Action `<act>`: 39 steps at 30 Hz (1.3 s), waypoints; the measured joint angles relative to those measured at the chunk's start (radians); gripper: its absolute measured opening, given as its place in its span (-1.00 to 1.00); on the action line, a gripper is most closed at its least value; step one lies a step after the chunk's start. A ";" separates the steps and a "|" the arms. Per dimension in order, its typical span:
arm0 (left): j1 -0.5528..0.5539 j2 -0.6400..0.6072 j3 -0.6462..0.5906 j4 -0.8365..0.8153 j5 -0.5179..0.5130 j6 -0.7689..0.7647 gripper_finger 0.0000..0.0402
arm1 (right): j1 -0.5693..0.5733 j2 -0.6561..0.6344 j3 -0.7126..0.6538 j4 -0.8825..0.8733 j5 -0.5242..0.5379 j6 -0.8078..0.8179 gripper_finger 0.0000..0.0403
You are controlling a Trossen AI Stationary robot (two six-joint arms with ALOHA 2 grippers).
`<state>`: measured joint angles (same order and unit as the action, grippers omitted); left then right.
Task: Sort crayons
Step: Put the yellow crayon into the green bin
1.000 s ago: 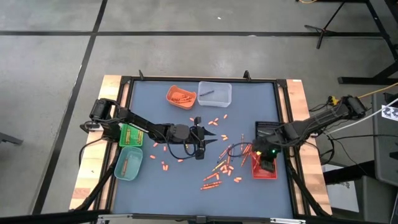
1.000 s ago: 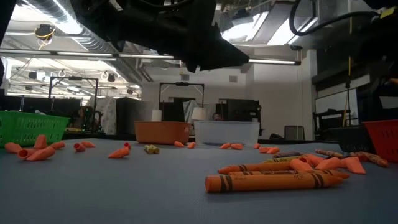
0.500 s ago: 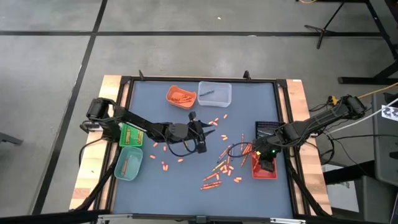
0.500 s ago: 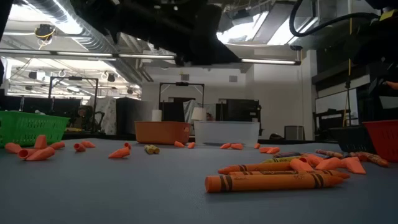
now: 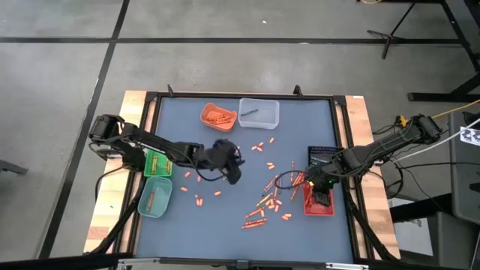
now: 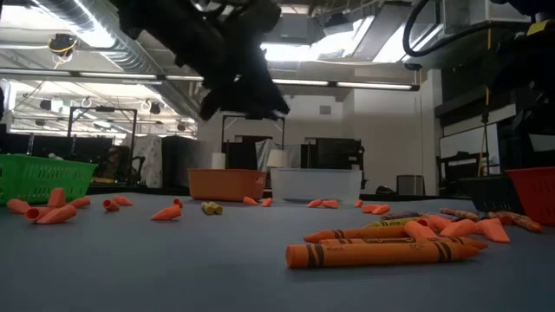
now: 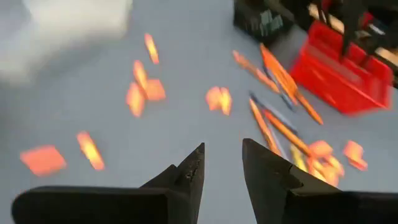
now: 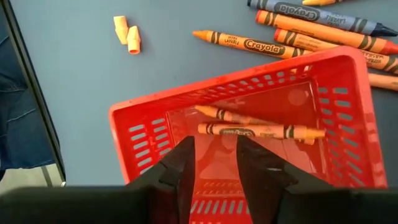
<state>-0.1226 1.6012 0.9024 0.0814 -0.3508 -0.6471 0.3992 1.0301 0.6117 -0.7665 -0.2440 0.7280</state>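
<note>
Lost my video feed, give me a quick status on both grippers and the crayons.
Right gripper open over red basket, two orange crayons inside. Left gripper open, empty, above mid-table. Loose crayons scattered on mat. Nothing blocking.

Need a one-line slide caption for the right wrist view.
Right gripper, fingers apart and empty, above the red basket holding two orange crayons; more crayons lie outside.

Left gripper (image 5: 234, 171): drawn back across the table, wrist turned, empty fingers parted, now well short of the loose crayons (image 5: 264, 202). Right gripper (image 8: 211, 163): jaws spread apart directly above two crayons in red basket (image 8: 143, 118).
</note>
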 joint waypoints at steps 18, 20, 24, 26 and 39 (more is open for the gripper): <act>-0.015 0.011 0.000 -0.447 0.069 -0.659 -0.53 | 0.000 0.000 0.000 0.009 0.055 -0.006 -0.42; -0.015 0.011 0.000 -0.476 0.053 -0.693 -0.53 | 0.000 0.000 0.000 0.009 0.069 -0.005 -0.42; -0.015 0.011 0.000 -0.486 0.023 -0.738 -0.53 | 0.000 0.000 0.000 0.009 0.077 -0.005 -0.42; -0.015 0.021 0.000 -0.483 0.019 -0.741 -0.53 | 0.000 0.000 0.000 0.009 0.077 -0.005 -0.42; -0.015 0.132 0.000 -0.466 0.018 -0.794 -0.53 | 0.000 0.000 0.000 0.009 0.077 -0.005 -0.42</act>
<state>-0.1379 1.7329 0.9024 -0.3850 -0.3332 -1.4410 0.3992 1.0302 0.6117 -0.7570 -0.1669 0.7231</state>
